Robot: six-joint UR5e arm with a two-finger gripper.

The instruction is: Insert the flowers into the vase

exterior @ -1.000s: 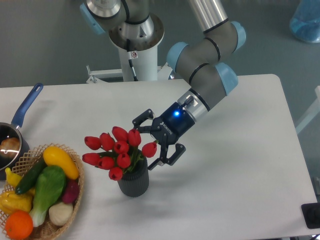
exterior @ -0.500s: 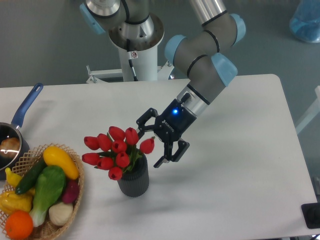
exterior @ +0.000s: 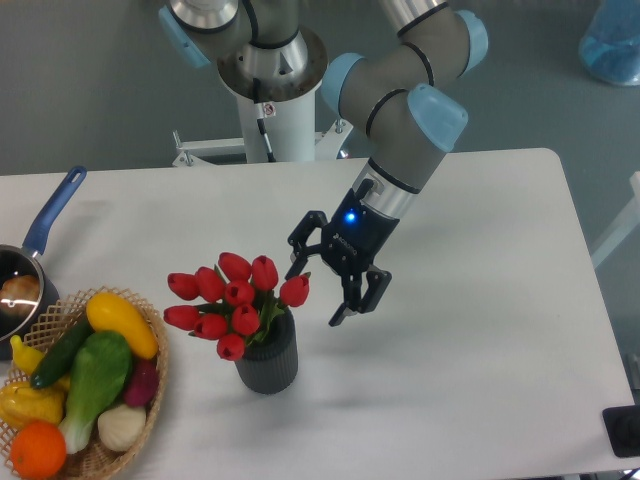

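The flowers (exterior: 232, 300), a bunch of red tulips with green stems, stand in the vase (exterior: 267, 360), a short dark grey ribbed cylinder near the table's front. Their heads lean out to the left over the vase's rim. My gripper (exterior: 316, 290) hangs just to the right of the bunch and slightly above the vase mouth. Its fingers are spread open with nothing between them, and they are apart from the tulips.
A wicker basket (exterior: 150, 388) of plastic vegetables sits at the front left, close to the vase. Behind it a blue-handled saucepan (exterior: 40, 240) lies at the left edge. The arm's white base column (exterior: 275, 120) stands at the back of the white table (exterior: 480, 350).
My gripper has drawn back to the right and slightly downward, away from the tulips, staying open. The flowers remain in the vase and have settled a little.
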